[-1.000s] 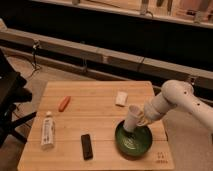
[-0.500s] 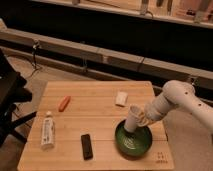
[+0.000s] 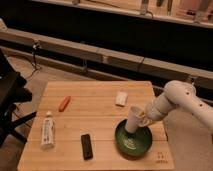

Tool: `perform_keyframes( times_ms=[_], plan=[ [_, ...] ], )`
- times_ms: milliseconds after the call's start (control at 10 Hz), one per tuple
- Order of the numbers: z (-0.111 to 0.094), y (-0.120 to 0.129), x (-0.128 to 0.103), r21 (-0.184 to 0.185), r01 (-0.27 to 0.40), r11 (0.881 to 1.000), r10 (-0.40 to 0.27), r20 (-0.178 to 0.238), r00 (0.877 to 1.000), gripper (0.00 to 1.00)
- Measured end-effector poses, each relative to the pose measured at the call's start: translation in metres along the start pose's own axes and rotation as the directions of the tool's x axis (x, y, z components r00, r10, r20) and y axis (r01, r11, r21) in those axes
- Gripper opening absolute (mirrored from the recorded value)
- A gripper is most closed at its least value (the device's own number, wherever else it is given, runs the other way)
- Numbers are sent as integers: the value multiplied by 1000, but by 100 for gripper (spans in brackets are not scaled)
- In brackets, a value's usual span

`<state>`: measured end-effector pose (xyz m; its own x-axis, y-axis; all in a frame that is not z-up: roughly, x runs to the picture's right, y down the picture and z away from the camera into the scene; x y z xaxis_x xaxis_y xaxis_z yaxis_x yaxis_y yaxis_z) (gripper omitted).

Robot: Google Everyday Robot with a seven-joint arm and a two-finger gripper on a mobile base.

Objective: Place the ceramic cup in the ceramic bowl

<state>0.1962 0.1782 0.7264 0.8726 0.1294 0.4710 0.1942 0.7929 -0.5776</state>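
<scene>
The ceramic cup [image 3: 133,120], off-white, smooth and tapered, is seen tilted inside the ceramic bowl [image 3: 133,141], a wide round dish glazed dark green with a paler speckled inside. The cup's narrow base appears to rest on the bowl's floor. The gripper [image 3: 143,118] is positioned at the cup's rim, with its jaws part open. The bowl is set on a pale, slatted wooden table [image 3: 95,114].

A lab-like test space: a bare wooden counter [image 3: 100,107] on plain floor, long ledges [image 3: 100,50] at 12 o'clock, tool [image 3: 142,118] at 3 o'clock.
</scene>
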Motion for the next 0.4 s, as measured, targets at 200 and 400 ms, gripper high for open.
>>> perform_keyframes(
  times_ms=[200, 400],
  plan=[
    [-1, 1, 1, 0, -2, 1000, 2, 2, 1000, 46],
    [-1, 1, 1, 0, -3, 1000, 3, 5, 1000, 47]
  ],
)
